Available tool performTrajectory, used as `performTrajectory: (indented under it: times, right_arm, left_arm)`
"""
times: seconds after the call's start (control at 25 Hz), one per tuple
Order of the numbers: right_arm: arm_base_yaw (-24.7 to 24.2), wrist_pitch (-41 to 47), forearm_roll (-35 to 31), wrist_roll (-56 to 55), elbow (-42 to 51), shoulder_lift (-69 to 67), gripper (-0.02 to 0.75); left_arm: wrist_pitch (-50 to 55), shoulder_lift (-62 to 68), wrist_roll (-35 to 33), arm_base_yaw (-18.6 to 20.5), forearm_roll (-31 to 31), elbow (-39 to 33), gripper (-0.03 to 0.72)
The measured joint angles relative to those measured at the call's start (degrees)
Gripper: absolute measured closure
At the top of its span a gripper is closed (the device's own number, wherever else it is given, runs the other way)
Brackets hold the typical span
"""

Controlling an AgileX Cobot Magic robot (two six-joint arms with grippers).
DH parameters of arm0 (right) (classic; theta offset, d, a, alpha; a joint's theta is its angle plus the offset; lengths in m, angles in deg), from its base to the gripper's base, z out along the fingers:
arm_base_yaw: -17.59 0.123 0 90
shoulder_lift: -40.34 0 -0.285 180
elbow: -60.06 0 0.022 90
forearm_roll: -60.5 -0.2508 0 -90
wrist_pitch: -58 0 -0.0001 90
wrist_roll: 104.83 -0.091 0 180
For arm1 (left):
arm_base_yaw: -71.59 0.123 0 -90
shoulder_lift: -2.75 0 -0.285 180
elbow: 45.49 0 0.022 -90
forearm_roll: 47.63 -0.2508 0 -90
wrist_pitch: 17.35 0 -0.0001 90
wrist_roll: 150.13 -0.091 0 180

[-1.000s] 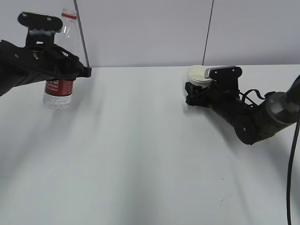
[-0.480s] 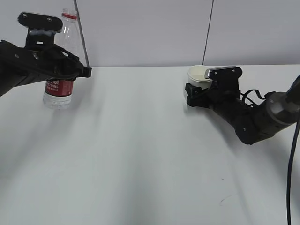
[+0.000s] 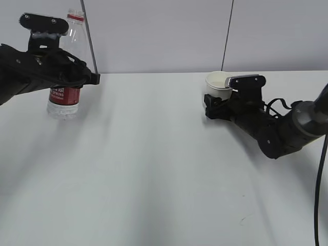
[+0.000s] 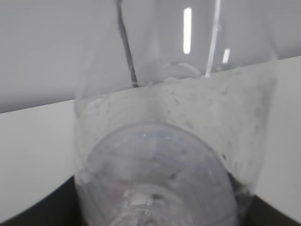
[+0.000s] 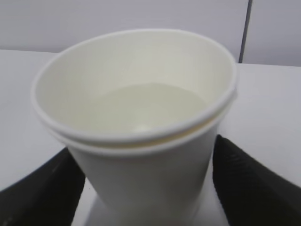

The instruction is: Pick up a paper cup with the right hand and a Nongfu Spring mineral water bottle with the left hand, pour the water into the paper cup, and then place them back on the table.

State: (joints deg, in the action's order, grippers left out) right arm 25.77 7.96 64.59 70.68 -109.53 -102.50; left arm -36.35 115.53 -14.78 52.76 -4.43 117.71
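Observation:
The clear bottle [image 3: 65, 101] with the red neck ring and red label stands at the far left of the white table [image 3: 154, 154], leaning slightly. My left gripper [image 3: 77, 81] is shut on it at label height; in the left wrist view the bottle [image 4: 164, 155] fills the frame between the jaws [image 4: 155, 212]. The white paper cup [image 3: 217, 83] with water in it stands on the table at the right. My right gripper [image 3: 210, 105] is open around its lower part; in the right wrist view the cup [image 5: 141, 141] stands between the two black fingers [image 5: 42, 188] with small gaps.
A grey wall with dark vertical seams [image 3: 228, 36] runs close behind the table's back edge. A small dark scuff [image 3: 246, 218] marks the table near the front right. A black cable [image 3: 322, 169] hangs at the right edge.
My right gripper has opened a little wider while the cup stayed almost where it was. The left arm and the bottle have not moved.

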Motion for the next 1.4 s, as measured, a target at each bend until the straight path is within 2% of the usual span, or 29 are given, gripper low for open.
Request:
performTrajectory:
  times: [1.0, 1.4]
  right_arm:
    - [0.0, 0.8, 0.3, 0.1, 9.8, 9.4, 0.144]
    - [0.0, -0.4, 0.8, 0.1, 18.2, 15.4, 0.145]
  left_arm:
    - [0.0, 0.0, 0.9, 0.0, 2.2, 0.0, 0.302]
    - [-1.5, 0.4, 2.9, 0.0, 2.2, 0.0, 0.302]
